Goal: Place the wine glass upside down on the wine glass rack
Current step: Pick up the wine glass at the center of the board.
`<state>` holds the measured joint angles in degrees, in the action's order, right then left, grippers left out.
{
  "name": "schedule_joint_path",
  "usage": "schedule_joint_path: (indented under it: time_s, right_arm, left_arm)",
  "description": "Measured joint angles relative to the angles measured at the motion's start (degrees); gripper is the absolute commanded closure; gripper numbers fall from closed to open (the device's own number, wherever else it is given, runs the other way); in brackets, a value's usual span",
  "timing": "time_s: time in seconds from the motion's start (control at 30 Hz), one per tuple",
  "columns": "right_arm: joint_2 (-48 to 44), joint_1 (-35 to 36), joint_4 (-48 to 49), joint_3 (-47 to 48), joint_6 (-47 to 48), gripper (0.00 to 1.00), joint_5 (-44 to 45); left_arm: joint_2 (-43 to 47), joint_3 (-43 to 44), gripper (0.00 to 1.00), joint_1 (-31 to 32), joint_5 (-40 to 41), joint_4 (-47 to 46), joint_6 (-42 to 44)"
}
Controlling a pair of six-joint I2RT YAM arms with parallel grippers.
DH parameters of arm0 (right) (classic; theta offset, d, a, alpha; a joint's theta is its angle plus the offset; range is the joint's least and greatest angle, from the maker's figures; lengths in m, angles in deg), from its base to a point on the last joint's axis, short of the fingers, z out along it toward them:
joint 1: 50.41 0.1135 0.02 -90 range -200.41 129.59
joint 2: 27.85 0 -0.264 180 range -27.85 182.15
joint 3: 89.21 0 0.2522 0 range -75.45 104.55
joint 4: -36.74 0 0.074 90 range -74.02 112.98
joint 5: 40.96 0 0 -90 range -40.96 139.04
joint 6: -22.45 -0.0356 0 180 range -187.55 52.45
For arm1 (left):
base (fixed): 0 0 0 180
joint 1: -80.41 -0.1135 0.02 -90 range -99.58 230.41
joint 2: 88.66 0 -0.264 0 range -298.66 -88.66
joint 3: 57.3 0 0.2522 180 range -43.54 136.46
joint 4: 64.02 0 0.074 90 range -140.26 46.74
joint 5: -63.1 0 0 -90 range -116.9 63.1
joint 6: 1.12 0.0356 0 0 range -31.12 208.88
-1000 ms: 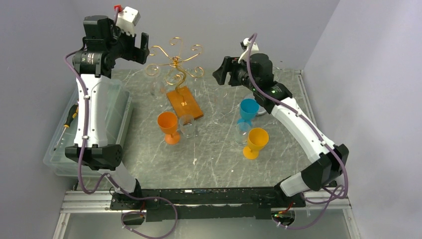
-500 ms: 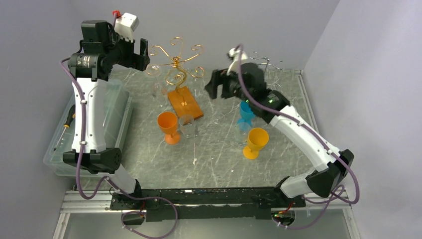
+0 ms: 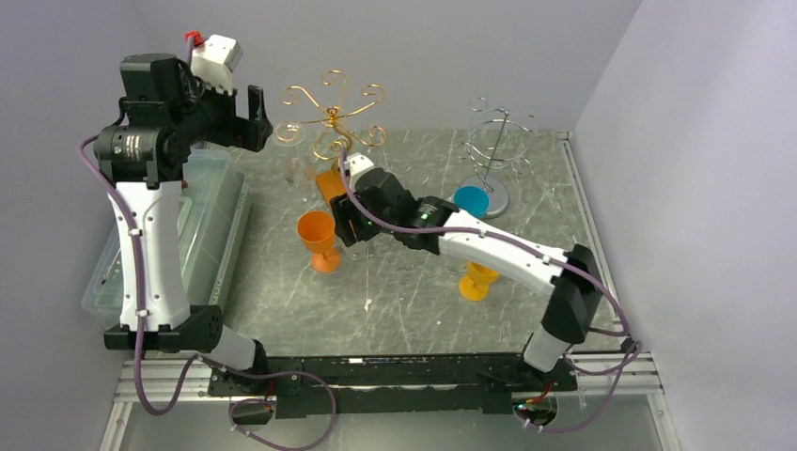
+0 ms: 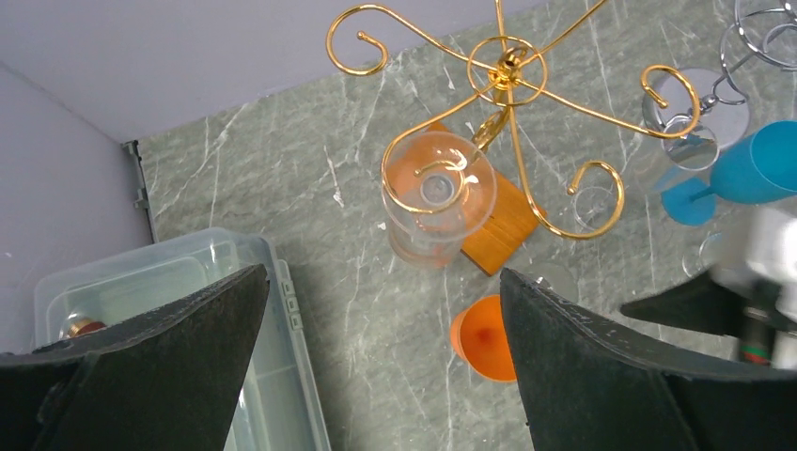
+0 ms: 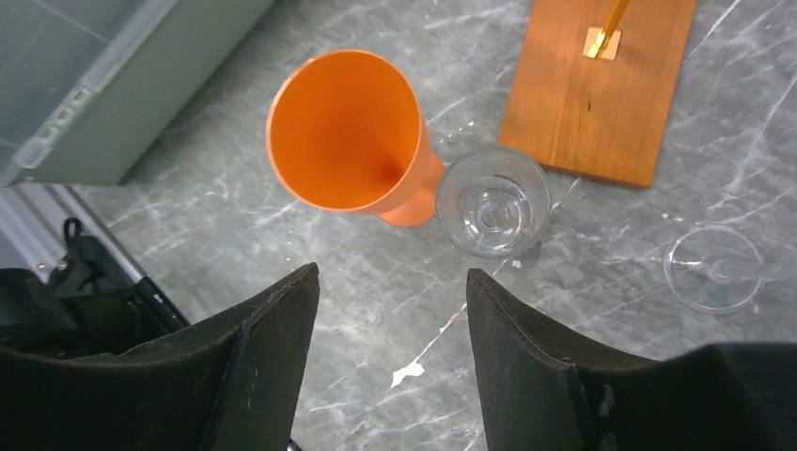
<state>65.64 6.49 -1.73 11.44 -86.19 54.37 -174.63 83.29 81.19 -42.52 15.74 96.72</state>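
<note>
— While both arms reach out over the table (image 3: 395,291), how do the pincers stand?

— Left gripper (image 4: 382,274) is spread wide with nothing in it. It is high at the far left, looking down on the gold rack (image 4: 507,66). Right gripper (image 5: 390,274) has its jaws apart too, nothing between them, and it hovers over the middle of the table.

— And the wine glasses?

— One, the hanging glass (image 4: 439,193), sits upside down on a curl of the gold rack, above the wooden base (image 4: 507,221). Another, the standing glass (image 5: 493,202), is upright on the table, just beside the orange goblet (image 5: 343,132) and near that base. It is below the right gripper, a little to one side of the gap, untouched.

— Anything else out there?

— A third glass (image 5: 714,268) farther along; I cannot tell whether it stands or lies. The blue goblet (image 3: 470,202) is by the foot of the silver rack (image 3: 493,141). The yellow goblet (image 3: 477,280) shows partly behind the right arm, and a clear bin (image 3: 211,244) sits at the left edge.
</note>
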Motion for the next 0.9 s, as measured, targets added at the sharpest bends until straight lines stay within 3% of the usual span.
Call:
schedule_joint_path:
  time_s: [0.6, 0.77, 0.9]
  right_arm:
    - [13.3, 0.0, 10.4, 2.1, -0.7, 0.49, 1.2]
    - [15.5, 0.0, 12.3, 2.1, -1.7, 0.65, 0.9]
    - [15.5, 0.1, 12.9, 2.1, -2.3, 0.85, 0.5]
  left_arm:
    - [0.8, -1.0, 0.00, 0.0, -0.1, 3.8, 0.5]
    - [0.8, -1.0, 0.00, 0.0, -0.2, 3.8, 0.5]
    - [0.8, -1.0, 0.01, 0.0, -0.5, 3.8, 0.5]
